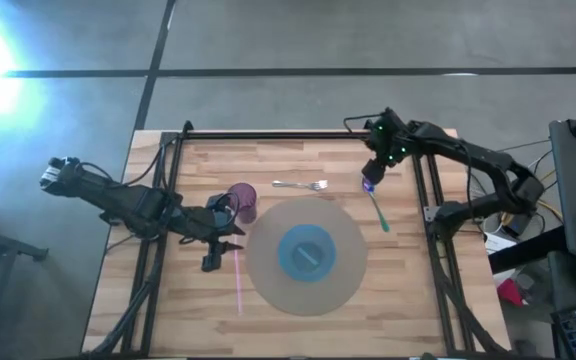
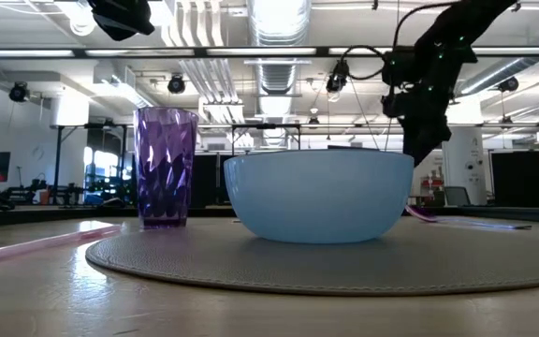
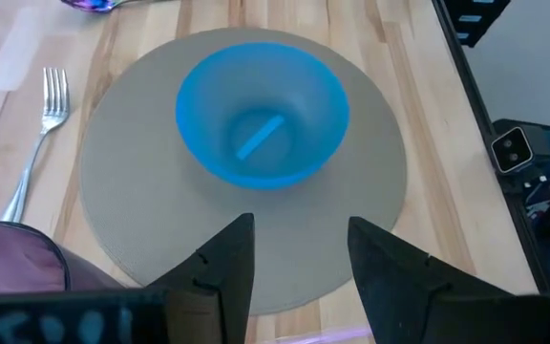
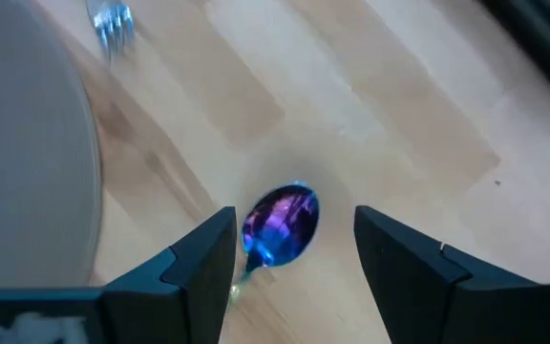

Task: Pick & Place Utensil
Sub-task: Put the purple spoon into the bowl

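1. A round grey placemat (image 1: pixel 268 270) lies on the wooden desk (image 1: pixel 408 310) and serves as the landmark here.
2. A blue bowl (image 1: pixel 308 251) sits at the middle of the placemat.
3. A spoon (image 1: pixel 375 205) with a shiny blue-purple bowl and a green handle lies flat on the desk just off the placemat's edge, on the right arm's side.
4. The right end effector (image 1: pixel 370 180) hangs over the spoon's bowl end, beside the placemat; its fingers (image 4: pixel 194 263) stand spread, one on each side of the spoon bowl (image 4: pixel 280 225), and grasp nothing.
5. A metal fork (image 1: pixel 300 185) lies on the desk just beyond the placemat's far edge, between the tumbler and the spoon.
6. A purple faceted tumbler (image 1: pixel 242 203) stands upright at the placemat's far edge on the left arm's side.
7. The left end effector (image 1: pixel 226 240) is beside the placemat on that side, next to the tumbler; its fingers (image 3: pixel 227 263) are parted and empty, pointing across the placemat.
8. A pink straw (image 1: pixel 239 280) lies on the desk alongside the placemat, near the left end effector.
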